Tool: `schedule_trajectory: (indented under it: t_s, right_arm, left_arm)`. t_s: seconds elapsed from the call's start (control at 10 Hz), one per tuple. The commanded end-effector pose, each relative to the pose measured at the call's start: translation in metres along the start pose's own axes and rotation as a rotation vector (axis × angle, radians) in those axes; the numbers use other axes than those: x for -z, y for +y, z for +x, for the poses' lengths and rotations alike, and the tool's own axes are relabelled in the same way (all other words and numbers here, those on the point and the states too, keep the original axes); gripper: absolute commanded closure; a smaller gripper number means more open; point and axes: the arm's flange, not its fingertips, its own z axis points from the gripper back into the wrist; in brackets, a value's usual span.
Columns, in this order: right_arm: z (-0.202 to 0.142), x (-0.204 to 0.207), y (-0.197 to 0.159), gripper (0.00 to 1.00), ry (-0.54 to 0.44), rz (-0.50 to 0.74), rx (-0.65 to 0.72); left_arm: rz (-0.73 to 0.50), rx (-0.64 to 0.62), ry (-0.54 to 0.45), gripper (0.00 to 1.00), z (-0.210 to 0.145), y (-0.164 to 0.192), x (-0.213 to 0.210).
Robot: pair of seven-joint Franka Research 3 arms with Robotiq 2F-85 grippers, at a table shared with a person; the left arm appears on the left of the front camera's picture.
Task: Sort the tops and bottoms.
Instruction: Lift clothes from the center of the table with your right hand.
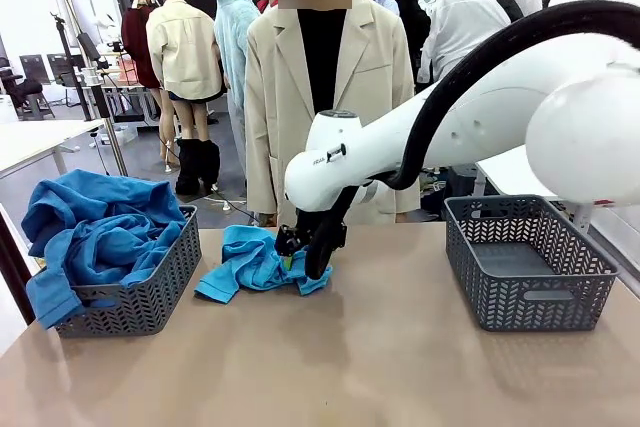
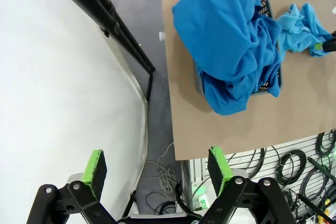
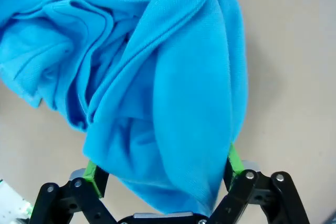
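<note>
Tops, front view: a sky-blue shirt (image 1: 252,262) lies crumpled on the tan table (image 1: 380,367), just right of the left basket (image 1: 150,292). That grey basket holds a heap of royal-blue shirts (image 1: 95,227), which spills over its near left corner. Right gripper (image 1: 305,257): lowered onto the right end of the sky-blue shirt, its fingers down in the cloth; how far apart they stand cannot be told from here. Right basket (image 1: 525,267): grey, same weave pattern, well apart at the table's right side. Person in a beige coat (image 1: 305,97) stands at the far edge, behind the white arm (image 1: 440,127).

Left wrist view: left gripper (image 2: 157,169) with jaws spread wide and nothing between the green pads (image 2: 95,166), held off the table's side above grey floor. Royal-blue shirts are piled in and over the left basket; the sky-blue shirt lies beyond it near the picture's right edge.

Right wrist view: the sky-blue shirt is bunched in folds on the table. Right gripper (image 3: 163,174): jaws wide apart, one green pad (image 3: 92,174) on each side of a thick fold that sits between them; not clamped on it.
</note>
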Motion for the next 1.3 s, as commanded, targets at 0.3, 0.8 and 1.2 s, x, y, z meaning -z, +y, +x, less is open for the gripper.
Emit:
schedule_trajectory:
  t_s: [0.3,0.8,1.2]
  right_arm:
    - [0.011,0.008,0.007,0.59,-0.034,-0.023,0.023]
    - [0.007,-0.013,0.025,1.00,-0.064,-0.052,0.003]
    - [0.005,-0.080,0.051,1.00,-0.094,-0.108,-0.068]
  left_arm:
    - [0.008,0.000,0.001,0.00,0.001,0.001,-0.001]
    - [0.008,0.000,0.001,0.00,0.001,0.001,-0.001]
    - [0.008,0.000,0.001,0.00,0.001,0.001,-0.001]
